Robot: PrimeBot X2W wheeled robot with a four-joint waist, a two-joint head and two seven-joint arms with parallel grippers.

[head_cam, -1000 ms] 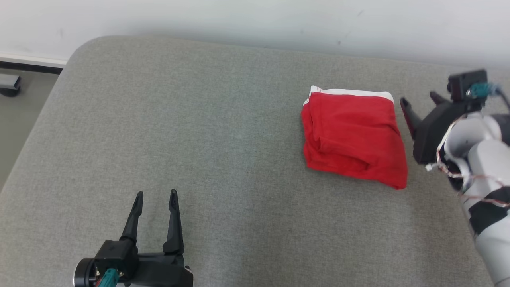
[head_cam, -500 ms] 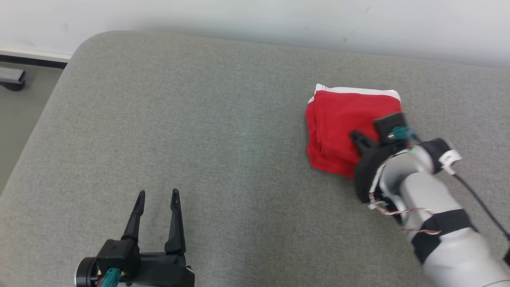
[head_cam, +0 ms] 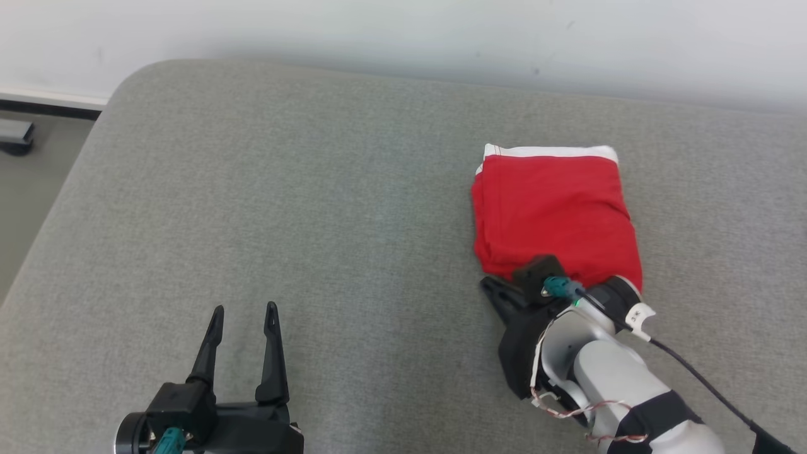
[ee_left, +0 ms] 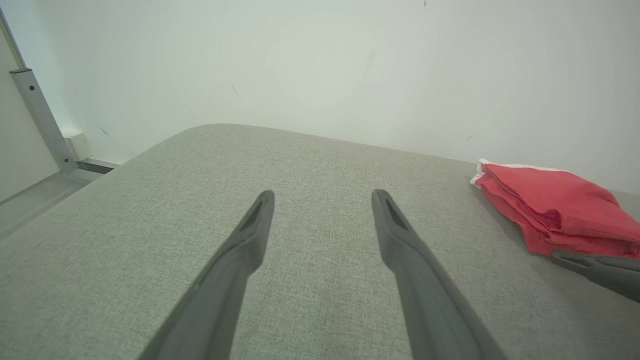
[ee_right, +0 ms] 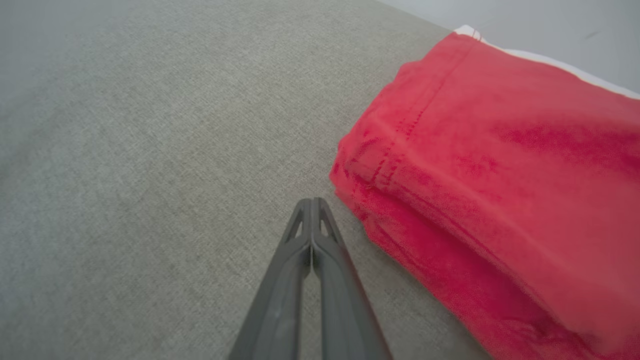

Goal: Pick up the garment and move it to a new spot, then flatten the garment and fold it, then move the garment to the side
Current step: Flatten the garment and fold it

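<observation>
The garment (head_cam: 555,214) is a folded red piece with a white band along its far edge, lying on the right part of the grey cushion (head_cam: 315,189). My right gripper (head_cam: 488,287) lies low on the cushion just off the garment's near left corner, shut with nothing between its fingers. In the right wrist view its closed tips (ee_right: 311,202) point past the left side of the garment (ee_right: 500,175), a small gap away. My left gripper (head_cam: 244,310) rests open and empty at the lower left, far from the cloth. The left wrist view shows its spread gripper (ee_left: 322,197), the garment (ee_left: 555,210) at right, and a right finger (ee_left: 595,267) below it.
A pale wall (head_cam: 403,31) runs behind the cushion. The cushion's rounded left edge drops to the floor (head_cam: 25,189), where a dark object (head_cam: 16,135) sits by the baseboard. A metal post (ee_left: 40,120) stands at the far left.
My right arm swung from the garment's right side, across it, to its near left corner, and its fingers closed. The garment and left gripper stayed put; the head view shifted slightly.
</observation>
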